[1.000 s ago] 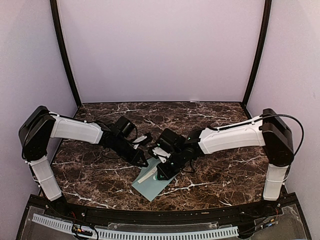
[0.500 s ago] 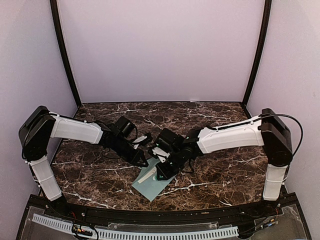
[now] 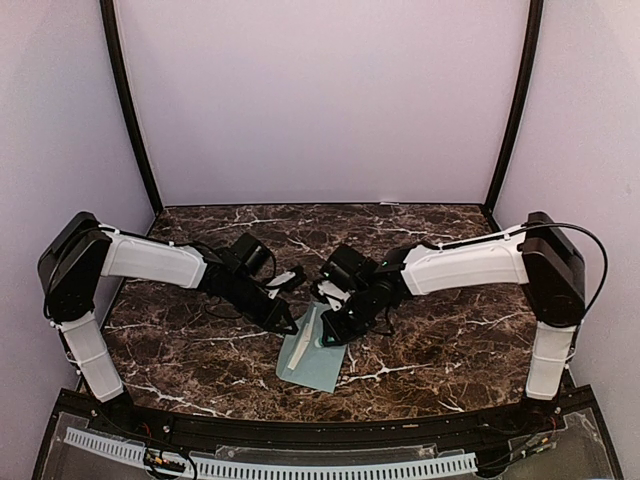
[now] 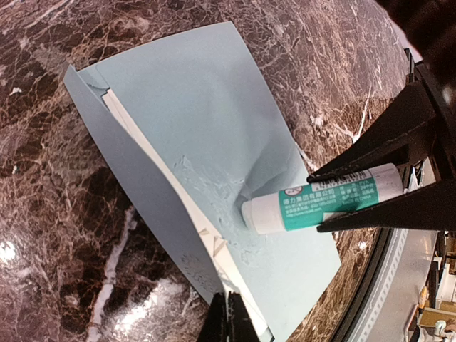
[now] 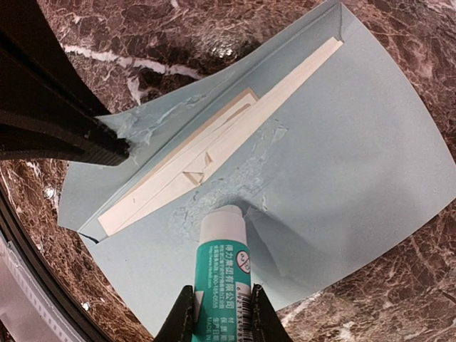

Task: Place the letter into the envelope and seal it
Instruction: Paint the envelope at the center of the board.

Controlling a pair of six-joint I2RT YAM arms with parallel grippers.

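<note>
Pale teal paper, the envelope (image 5: 342, 164) lies flat on the dark marble surface (image 5: 413, 299) beneath both pairs of fingers. The right fingers (image 5: 184, 317) grip a green-and-white glue stick (image 5: 222, 263), its tip pressed onto the envelope just beyond them. The left fingers (image 4: 217, 324) are closed together, tips touching the flap's edge. The cream letter (image 5: 214, 153) shows as a strip inside the envelope's mouth, between the two pairs.

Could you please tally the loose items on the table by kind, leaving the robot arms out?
envelope: 1
letter: 1
glue stick: 1
Total: 3
</note>
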